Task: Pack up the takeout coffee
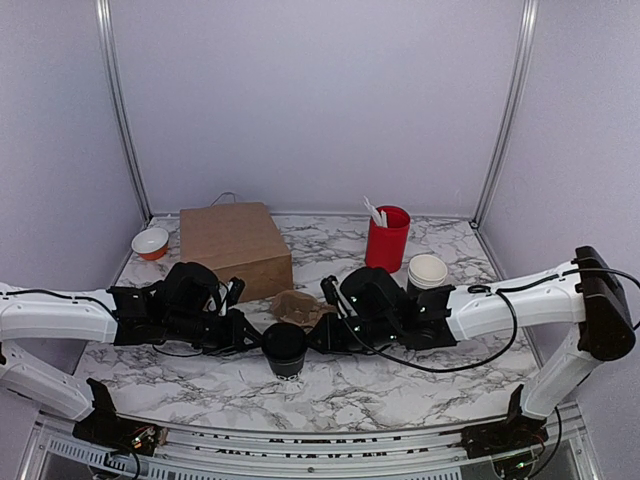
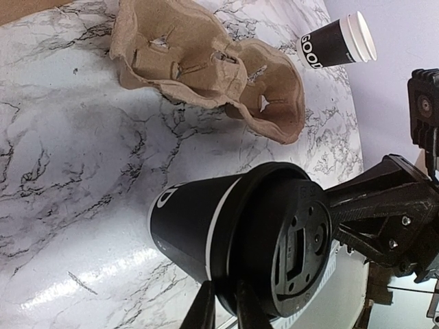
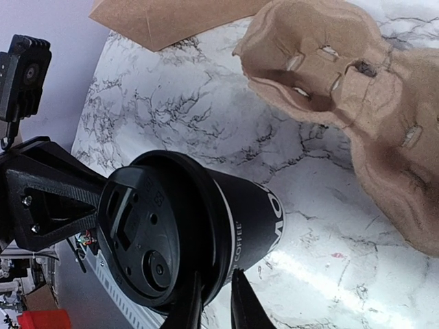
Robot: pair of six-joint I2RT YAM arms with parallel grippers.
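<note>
The takeout coffee (image 1: 285,348), a black paper cup with a black plastic lid, stands on the marble table between my two grippers. My left gripper (image 1: 250,340) reaches it from the left. In the left wrist view its fingers (image 2: 206,310) pinch the lid's rim (image 2: 236,274), one on each side of the edge. My right gripper (image 1: 318,338) comes in from the right, and its fingers (image 3: 243,305) clamp the rim (image 3: 212,267) of the same lid (image 3: 140,236). The cup body (image 3: 257,219) shows white lettering.
A brown moulded cup carrier (image 1: 298,306) lies just behind the cup. A brown paper bag (image 1: 235,250) stands at back left beside a small orange bowl (image 1: 150,242). A red cup with white utensils (image 1: 387,238) and a stack of lidless black cups (image 1: 427,272) stand at back right.
</note>
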